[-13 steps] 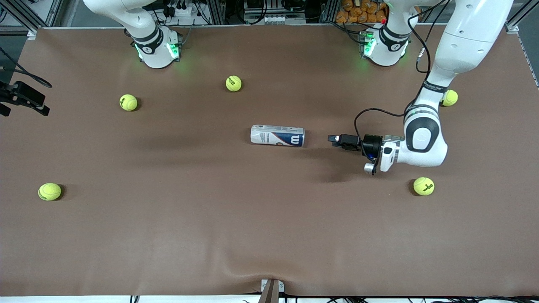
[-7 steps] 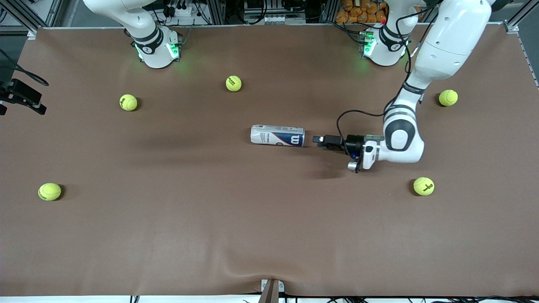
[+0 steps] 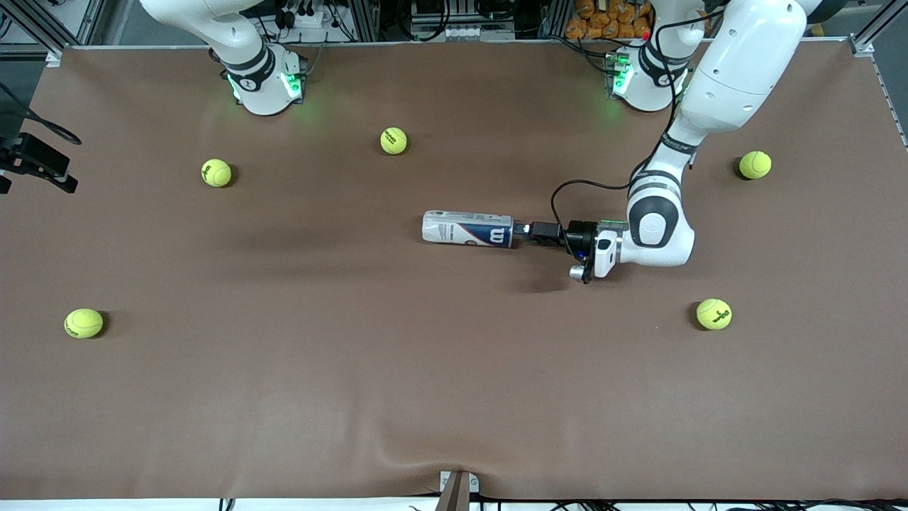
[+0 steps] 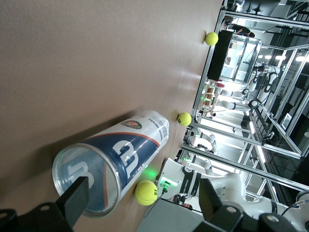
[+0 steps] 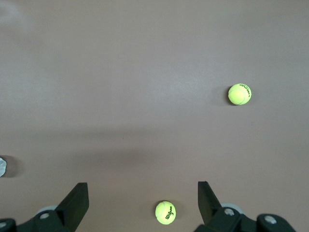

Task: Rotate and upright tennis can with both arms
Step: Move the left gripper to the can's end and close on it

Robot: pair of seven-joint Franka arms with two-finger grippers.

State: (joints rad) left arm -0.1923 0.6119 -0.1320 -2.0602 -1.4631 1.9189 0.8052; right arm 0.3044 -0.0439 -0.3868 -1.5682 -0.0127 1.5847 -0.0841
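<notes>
The tennis can [image 3: 468, 228] lies on its side near the table's middle, its navy "W" end toward the left arm's end of the table. My left gripper [image 3: 521, 230] is level with the table, right at that end, open, nothing between its fingers. In the left wrist view the tennis can [image 4: 113, 164] shows its round silvery-rimmed end. One finger [image 4: 77, 200] of my left gripper [image 4: 145, 200] overlaps that rim; the other finger [image 4: 212, 198] stands clear of it. My right gripper [image 5: 142, 203] hangs open and empty, high over bare table at the right arm's end.
Several yellow-green tennis balls lie scattered: one [image 3: 394, 140] farther from the front camera than the can, one [image 3: 713, 314] nearer than the left arm's wrist, another [image 3: 755, 165] beside its forearm. A black part with cables [image 3: 39, 167] shows at the right arm's end.
The left arm has carried its open gripper along the table toward the can, closing the gap until the fingertips reach the can's end. The can has not moved.
</notes>
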